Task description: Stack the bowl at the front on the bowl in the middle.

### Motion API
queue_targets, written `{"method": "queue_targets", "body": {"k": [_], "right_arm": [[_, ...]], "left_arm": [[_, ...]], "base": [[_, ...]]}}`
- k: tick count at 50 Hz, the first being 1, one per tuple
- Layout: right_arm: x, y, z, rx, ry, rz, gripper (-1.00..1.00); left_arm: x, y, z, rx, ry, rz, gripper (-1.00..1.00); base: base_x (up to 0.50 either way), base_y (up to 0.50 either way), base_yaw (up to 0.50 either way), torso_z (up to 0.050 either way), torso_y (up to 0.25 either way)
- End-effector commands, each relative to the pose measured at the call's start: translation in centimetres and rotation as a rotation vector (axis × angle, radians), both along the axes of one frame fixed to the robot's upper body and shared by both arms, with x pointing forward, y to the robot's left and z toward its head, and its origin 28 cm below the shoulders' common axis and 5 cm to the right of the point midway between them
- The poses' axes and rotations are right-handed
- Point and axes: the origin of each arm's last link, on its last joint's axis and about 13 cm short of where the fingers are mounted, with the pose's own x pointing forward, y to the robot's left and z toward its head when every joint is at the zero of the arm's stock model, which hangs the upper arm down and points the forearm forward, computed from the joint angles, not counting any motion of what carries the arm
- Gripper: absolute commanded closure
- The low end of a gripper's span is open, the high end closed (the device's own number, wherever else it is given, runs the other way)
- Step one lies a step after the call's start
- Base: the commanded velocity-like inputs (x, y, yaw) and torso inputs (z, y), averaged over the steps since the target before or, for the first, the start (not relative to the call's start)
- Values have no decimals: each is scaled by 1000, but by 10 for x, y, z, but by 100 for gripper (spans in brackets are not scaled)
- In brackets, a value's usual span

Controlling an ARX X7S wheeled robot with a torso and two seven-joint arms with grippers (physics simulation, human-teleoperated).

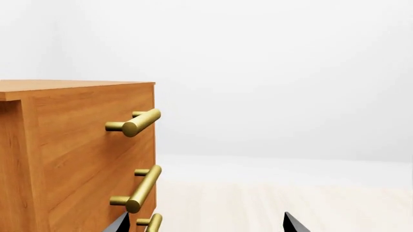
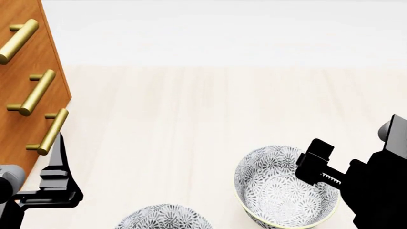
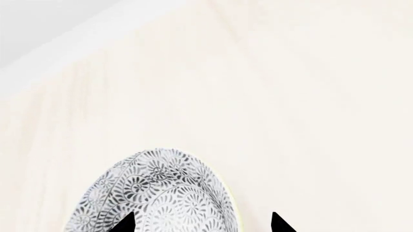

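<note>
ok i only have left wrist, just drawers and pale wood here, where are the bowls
observer: Two show in the head view. The first bowl sits ahead on the robot's right.
operator: and the other
observer: The second bowl is nearer the robot, cut off by the head view's lower edge.
operator: right claw got anything
observer: No. The right claw is open, and its tips appear to straddle the first bowl's rim.
</note>
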Motion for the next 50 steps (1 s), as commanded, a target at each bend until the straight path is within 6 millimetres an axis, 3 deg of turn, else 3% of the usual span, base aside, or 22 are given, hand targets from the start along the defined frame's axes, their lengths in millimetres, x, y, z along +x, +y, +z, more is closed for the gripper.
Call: {"method": "queue_targets", "body": {"k": [1,20,41,42,50], "right_arm": [[6,-8,-17,75,100,5,-100],[10,-9,-35,104,192,47,-100],[14,-12,-69,101,255,10,-100],[13,-12,-69,99,254,9,100],[10,-9,-70,82,255,40,100]], "left_arm": [[1,0,-3,1,9,0,-100],[2,1,-4,-2,14,1,-100],[3,1,-4,-1,17,2,-100],[3,1,-4,-1,18,2,-100],[3,1,-5,-1,19,1,-100]], "base": [[0,0,0,0,0],[0,0,0,0,0],[0,0,0,0,0],[0,0,0,0,0],[0,0,0,0,0]]}}
